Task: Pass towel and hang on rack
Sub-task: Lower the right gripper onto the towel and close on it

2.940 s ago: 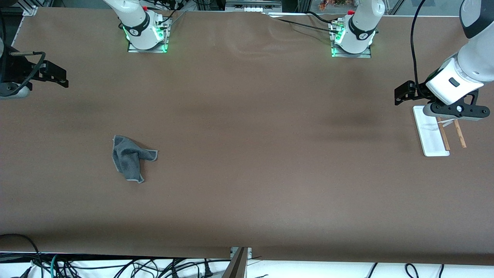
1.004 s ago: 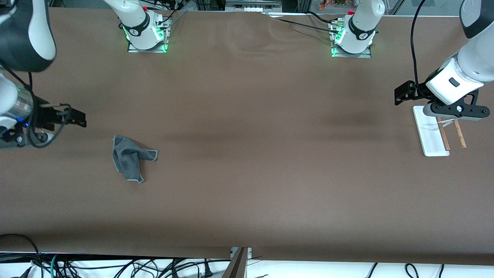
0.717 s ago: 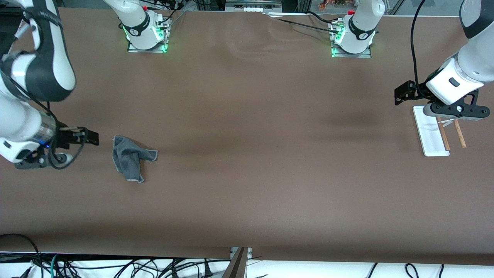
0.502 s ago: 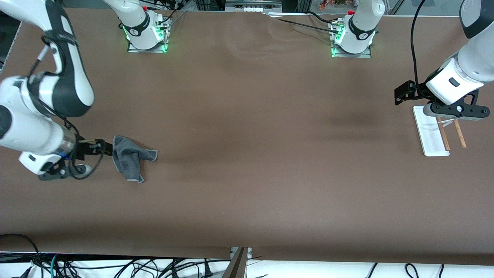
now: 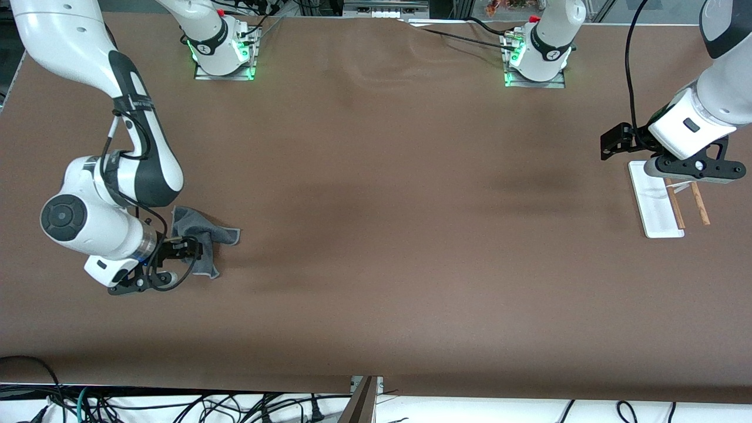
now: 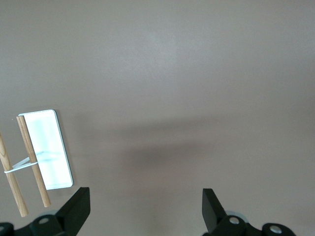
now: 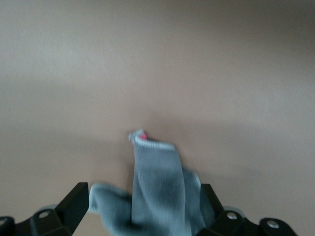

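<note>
The towel (image 5: 202, 234) is a crumpled dark grey cloth with a pale edge, lying on the table toward the right arm's end. In the right wrist view the towel (image 7: 157, 189) lies between the open fingers, a speck of pink-red at one corner. My right gripper (image 5: 189, 249) is open and over the towel. The rack (image 5: 657, 202), a white base with two thin wooden rods, stands at the left arm's end. My left gripper (image 5: 611, 144) is open and empty, hovering beside the rack (image 6: 45, 150), and waits.
The brown table (image 5: 388, 235) spreads wide between towel and rack. The arm bases (image 5: 223, 50) stand along the table's edge farthest from the front camera. Cables hang below the table's front edge (image 5: 176, 405).
My right arm has swung in from the table's end and come down over the towel, its open fingers still well above it. The towel, the rack and the left arm have not moved.
</note>
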Robot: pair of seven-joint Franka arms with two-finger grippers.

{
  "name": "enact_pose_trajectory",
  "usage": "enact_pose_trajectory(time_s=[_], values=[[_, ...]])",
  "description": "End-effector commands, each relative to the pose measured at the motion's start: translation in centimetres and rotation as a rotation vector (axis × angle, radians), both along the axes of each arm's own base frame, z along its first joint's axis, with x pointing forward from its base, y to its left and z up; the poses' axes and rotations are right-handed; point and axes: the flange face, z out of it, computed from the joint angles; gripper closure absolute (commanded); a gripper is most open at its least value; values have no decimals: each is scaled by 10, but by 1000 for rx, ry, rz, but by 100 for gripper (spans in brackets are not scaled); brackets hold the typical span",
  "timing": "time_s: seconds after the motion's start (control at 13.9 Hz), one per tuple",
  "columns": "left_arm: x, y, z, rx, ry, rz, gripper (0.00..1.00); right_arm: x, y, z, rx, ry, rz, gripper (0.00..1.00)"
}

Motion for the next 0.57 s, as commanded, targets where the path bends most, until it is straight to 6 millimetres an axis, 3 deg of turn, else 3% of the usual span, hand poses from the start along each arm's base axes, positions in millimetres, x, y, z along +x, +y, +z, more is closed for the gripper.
enact_pose_trajectory(time_s=[0.0,0.29,0.5], values=[[-4,1,5,-25,-8,-14,0,14,1,-25,17,-75,-8,0],[-4,1,5,-25,-8,-14,0,17,12,-64,27,-121,17,0],[-4,1,4,-25,-7,-14,0,18,21,-77,33,-148,29,0]])
